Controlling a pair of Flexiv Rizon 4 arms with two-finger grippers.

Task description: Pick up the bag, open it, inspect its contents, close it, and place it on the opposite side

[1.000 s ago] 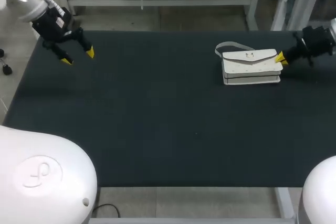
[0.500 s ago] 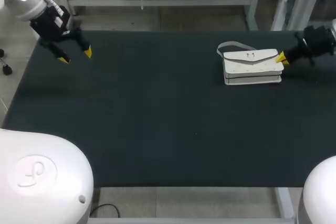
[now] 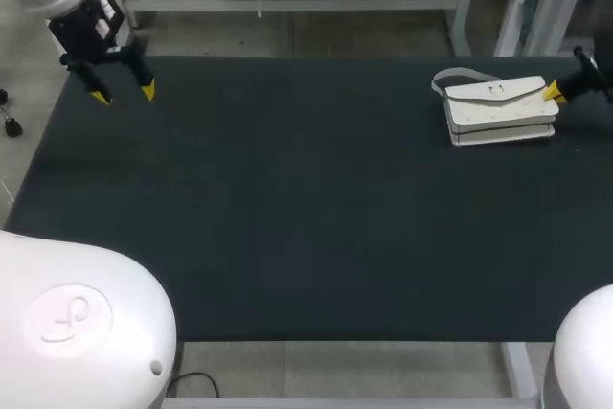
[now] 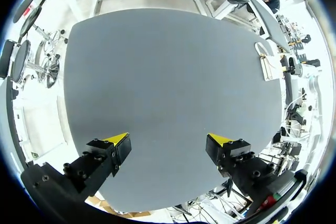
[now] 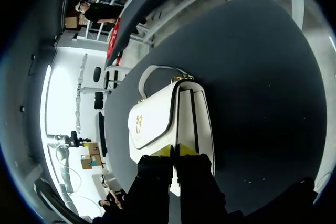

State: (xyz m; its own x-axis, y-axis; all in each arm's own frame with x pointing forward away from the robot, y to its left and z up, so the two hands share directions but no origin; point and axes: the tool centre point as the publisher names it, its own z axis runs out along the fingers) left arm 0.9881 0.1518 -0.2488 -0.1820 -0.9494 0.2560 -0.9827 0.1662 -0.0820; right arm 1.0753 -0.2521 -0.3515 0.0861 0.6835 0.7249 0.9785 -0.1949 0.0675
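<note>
White bag [image 3: 500,112] at far right corner of counter [image 3: 306,217], flap side up, flap closed, strap looped at its left end. Your right pincer [image 3: 554,93] pinches bag's right end, fingers nearly together. Your left pincer [image 3: 123,94] hangs over far left corner, spread wide, holding nothing.

White bag [image 3: 501,110] with gold clasp [image 5: 139,123], plain dark table [image 3: 287,208], black left hand [image 3: 123,94] and right hand [image 3: 553,93], yellow-tipped

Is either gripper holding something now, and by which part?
The right gripper holds the white bag by its end nearest that arm, fingers pinched close together. The left gripper is open and holds nothing.
</note>
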